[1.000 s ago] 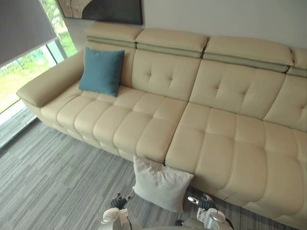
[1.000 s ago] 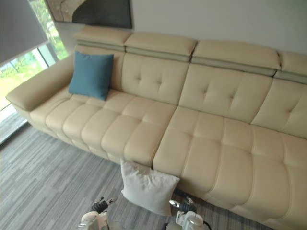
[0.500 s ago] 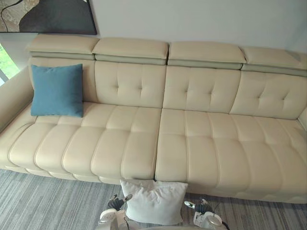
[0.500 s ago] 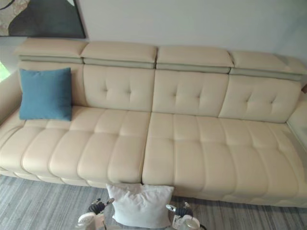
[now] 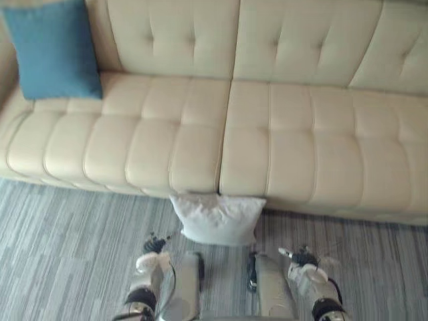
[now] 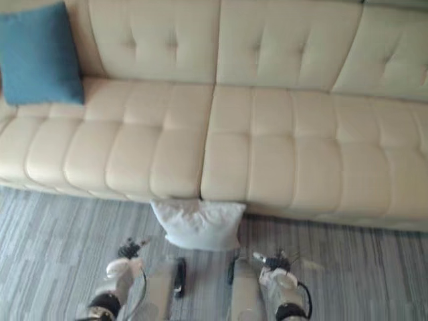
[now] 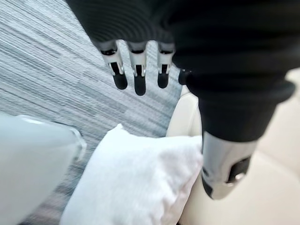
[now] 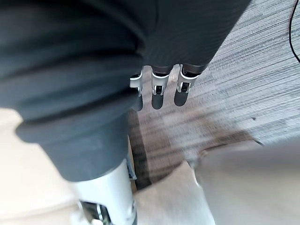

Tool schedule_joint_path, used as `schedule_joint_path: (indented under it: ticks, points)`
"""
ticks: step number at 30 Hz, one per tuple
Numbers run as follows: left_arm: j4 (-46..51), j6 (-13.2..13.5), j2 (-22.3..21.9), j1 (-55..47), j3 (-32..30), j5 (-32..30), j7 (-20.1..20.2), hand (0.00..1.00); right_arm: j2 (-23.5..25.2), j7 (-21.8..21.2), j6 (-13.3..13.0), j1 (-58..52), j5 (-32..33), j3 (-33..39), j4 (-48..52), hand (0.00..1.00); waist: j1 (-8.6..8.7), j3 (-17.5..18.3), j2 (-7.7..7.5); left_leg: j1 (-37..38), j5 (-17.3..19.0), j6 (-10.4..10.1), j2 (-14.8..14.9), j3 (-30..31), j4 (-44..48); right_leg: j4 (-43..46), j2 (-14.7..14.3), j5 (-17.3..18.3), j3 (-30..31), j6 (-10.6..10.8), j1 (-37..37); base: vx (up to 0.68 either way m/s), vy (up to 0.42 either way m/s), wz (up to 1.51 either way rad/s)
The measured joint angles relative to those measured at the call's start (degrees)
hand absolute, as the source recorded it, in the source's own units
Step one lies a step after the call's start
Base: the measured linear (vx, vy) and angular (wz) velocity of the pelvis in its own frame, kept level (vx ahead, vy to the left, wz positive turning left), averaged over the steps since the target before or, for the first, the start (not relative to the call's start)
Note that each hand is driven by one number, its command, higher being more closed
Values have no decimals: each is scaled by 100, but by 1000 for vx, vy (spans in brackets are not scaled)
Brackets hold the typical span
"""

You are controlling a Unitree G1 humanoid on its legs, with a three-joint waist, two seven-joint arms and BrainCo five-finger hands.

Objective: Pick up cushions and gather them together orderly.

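A white cushion [image 5: 217, 218] stands on the carpet, leaning against the sofa's front edge below the seam between two seats. In the left wrist view the same white cushion [image 7: 136, 183] lies just past my left hand. A blue cushion [image 5: 53, 48] leans upright against the backrest at the sofa's far left. My left hand [image 5: 152, 250] hangs open a little to the left of the white cushion and short of it, its fingers [image 7: 136, 71] straight and empty. My right hand [image 5: 303, 262] hangs open to the cushion's right, its fingers [image 8: 158, 89] straight over the carpet.
The long beige leather sofa [image 5: 287, 140] spans the whole width, its seats bare apart from the blue cushion. Grey striped carpet [image 5: 60, 234] covers the floor in front of it.
The camera has swung round to face the sofa, then tilted down and come closer. The white cushion stays against the sofa front. Both hands remain open beside it.
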State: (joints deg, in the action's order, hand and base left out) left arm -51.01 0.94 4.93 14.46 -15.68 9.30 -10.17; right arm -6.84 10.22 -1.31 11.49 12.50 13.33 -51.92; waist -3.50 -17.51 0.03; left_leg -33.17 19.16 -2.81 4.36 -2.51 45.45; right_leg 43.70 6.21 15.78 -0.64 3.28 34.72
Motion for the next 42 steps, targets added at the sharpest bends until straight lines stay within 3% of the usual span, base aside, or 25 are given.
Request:
schedule_joint_path:
  ticks: [5,7,9,10,18,20,25,26,27,28,36,42]
  points:
    - [347,25,445,471,-88,207,-109,0,-63,46,-39,548,126,-7,234,0,3,-136,-79,-974,-284,-7,30,11,85,-74,-46,-383,77,14,933,-275,5,-8]
    - [450,78,770,971,-107,208,-197,0,-226,111,-46,1074,165,-154,486,0,-20,-390,-45,-1527,-352,88,175,12,46,-131,-174,-602,68,19,1409,-251,-21,-13]
    - [567,98,906,1291,-115,211,-224,0,-326,135,-97,1384,165,-243,626,0,12,-455,-47,-1995,-546,73,215,-36,125,447,-163,-382,130,-53,1663,-152,-74,19]
    - [723,128,965,1587,-104,211,-244,0,-435,170,-112,1750,169,-270,625,0,-12,-696,-47,-2252,-608,-6,222,21,201,435,-176,-239,109,-10,1896,-82,-54,10]
    - [1112,138,1103,2738,460,220,-511,0,-471,392,-272,3264,333,-465,1350,0,-59,-1189,-68,-3955,-777,-48,304,128,959,1361,-238,-282,123,-32,3679,-117,-29,-3]
    - [1123,143,1093,3217,691,223,-645,0,-463,477,-274,3669,333,-472,1393,0,-57,-1298,-67,-4410,-860,-39,303,167,1295,1762,-236,-153,142,-18,4148,0,0,0]
    - [1236,178,975,3944,1015,289,-883,0,-434,649,-275,4359,320,-648,1417,0,-52,-1407,-66,-4950,-808,-82,270,252,1752,2321,-207,18,133,-44,4686,0,-8,10]
    - [1236,194,946,4041,1044,335,-922,0,-429,675,-276,4475,315,-695,1419,100,-52,-1407,-67,-5025,-801,-90,263,272,1797,2378,-206,43,125,-37,4758,-21,-10,10]
    - [1238,211,896,4178,1060,353,-1029,0,-425,693,-276,4640,303,-771,1420,100,-41,-1407,-66,-5121,-792,-78,248,297,1833,2444,-194,98,107,-24,4861,-32,-9,9]
    - [1260,213,873,4275,1084,384,-1120,100,-395,732,-276,4779,245,-859,1424,100,-39,-1416,-69,-5204,-761,-90,243,332,1881,2508,-189,135,83,-63,4936,-32,-4,8]
    - [1644,213,924,4312,1244,427,-1610,100,-235,1044,-276,4895,130,-964,1581,100,-3,-1481,-78,-5326,-778,-170,201,378,1883,2601,-144,185,34,-135,5072,-16,14,6]
    - [2250,216,953,4055,1408,429,-1715,100,-204,1056,-286,4303,164,-1239,2446,100,37,-1481,-78,-5219,-798,-207,207,412,1896,2648,-136,193,-8,-150,4970,2,4,2]
